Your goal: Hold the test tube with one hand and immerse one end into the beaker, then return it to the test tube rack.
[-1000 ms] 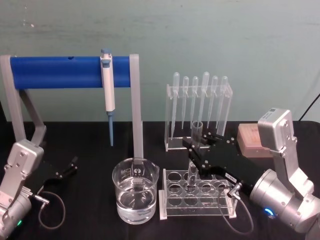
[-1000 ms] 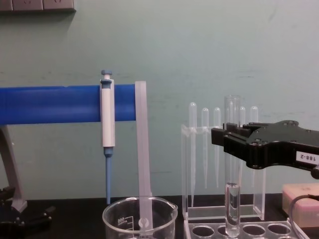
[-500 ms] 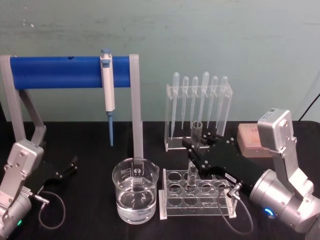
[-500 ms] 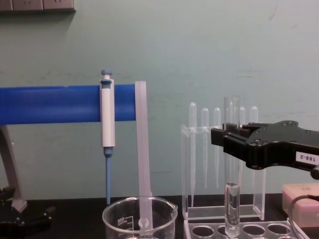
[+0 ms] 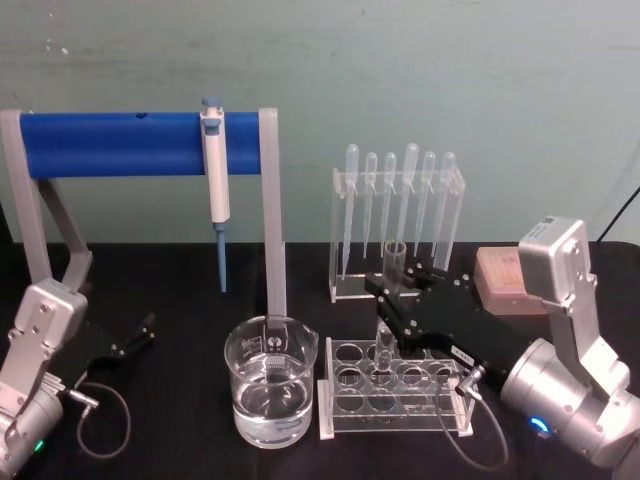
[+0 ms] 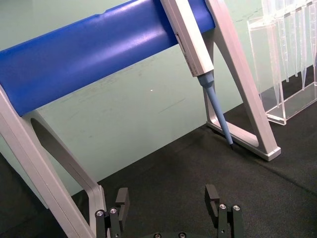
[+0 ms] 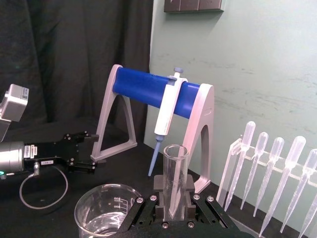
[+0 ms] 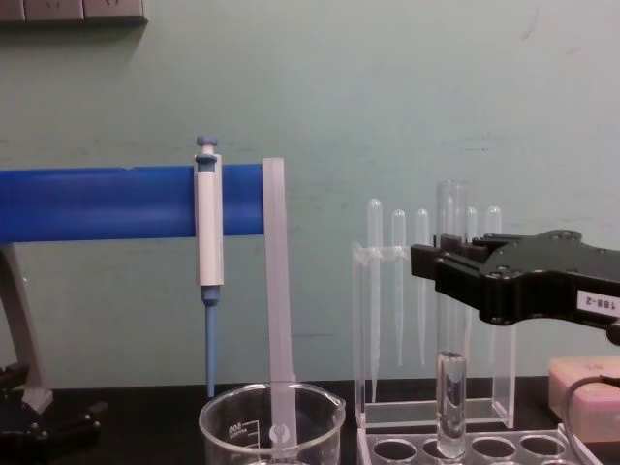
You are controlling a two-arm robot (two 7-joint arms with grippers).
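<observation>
The test tube (image 5: 394, 258) stands upright, clear glass with its open rim up, and my right gripper (image 5: 392, 291) is shut on its upper part. Its round end (image 8: 450, 407) hangs just at a hole of the clear acrylic rack (image 5: 330, 405). In the right wrist view the test tube (image 7: 174, 171) rises between the black fingers (image 7: 159, 209). The beaker (image 5: 270, 390), with water in its lower part, stands on the table left of the rack and apart from the tube; its rim (image 8: 271, 412) also appears in the chest view. My left gripper (image 6: 167, 198) rests open and empty at the far left (image 5: 135, 335).
A blue bar stand (image 5: 140, 143) carries a blue-and-white pipettor (image 5: 215, 170) behind the beaker. An acrylic holder with several plastic pipettes (image 5: 397, 215) stands behind the rack. A pink box (image 5: 503, 282) lies at the right. A black cloth covers the table.
My right gripper has risen very slightly with the test tube still in it. The left arm and the beaker have not moved.
</observation>
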